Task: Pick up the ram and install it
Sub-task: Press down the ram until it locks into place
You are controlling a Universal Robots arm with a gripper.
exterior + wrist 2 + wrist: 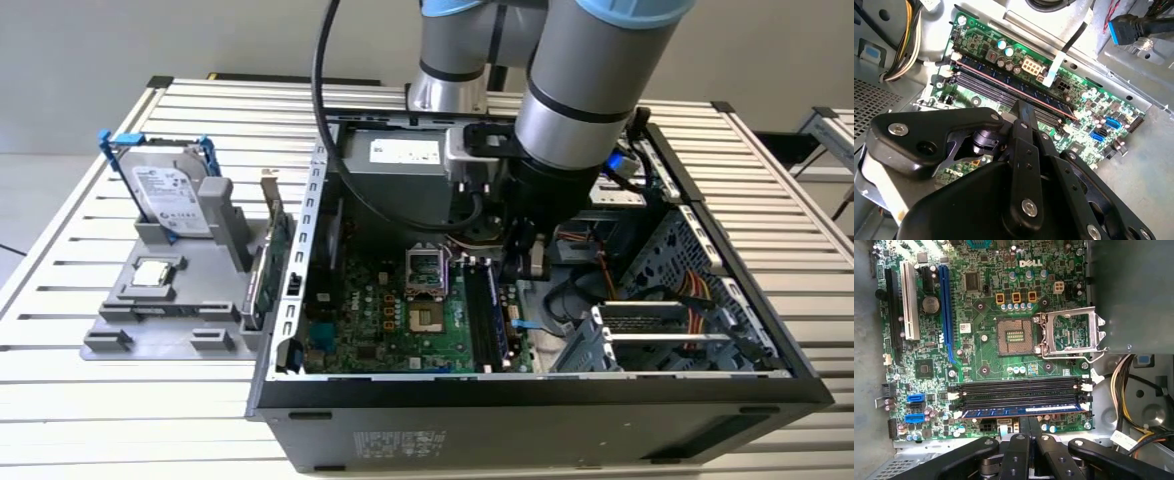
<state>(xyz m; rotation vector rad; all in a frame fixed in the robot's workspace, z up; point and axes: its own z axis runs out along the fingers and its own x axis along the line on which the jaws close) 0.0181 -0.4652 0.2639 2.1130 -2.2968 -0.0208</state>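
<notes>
the ram [1021,411], a thin dark strip with a blue edge, lies in the motherboard [1004,335] slot nearest the gripper [1029,432], its long axis running along the black slots [1019,392]; the black, matte fingers look pressed together right beside its midpoint, and whether they touch it is unclear; glossy green board, bare metal case [561,395]

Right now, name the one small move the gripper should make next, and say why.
Probably a short press straight down. The ram stands in the memory slot nearest the board's edge, and the gripper, jaws closed together, sits at the stick's middle in the first wrist view. I cannot tell whether the white end clips have latched, so it may not be fully seated.
</notes>
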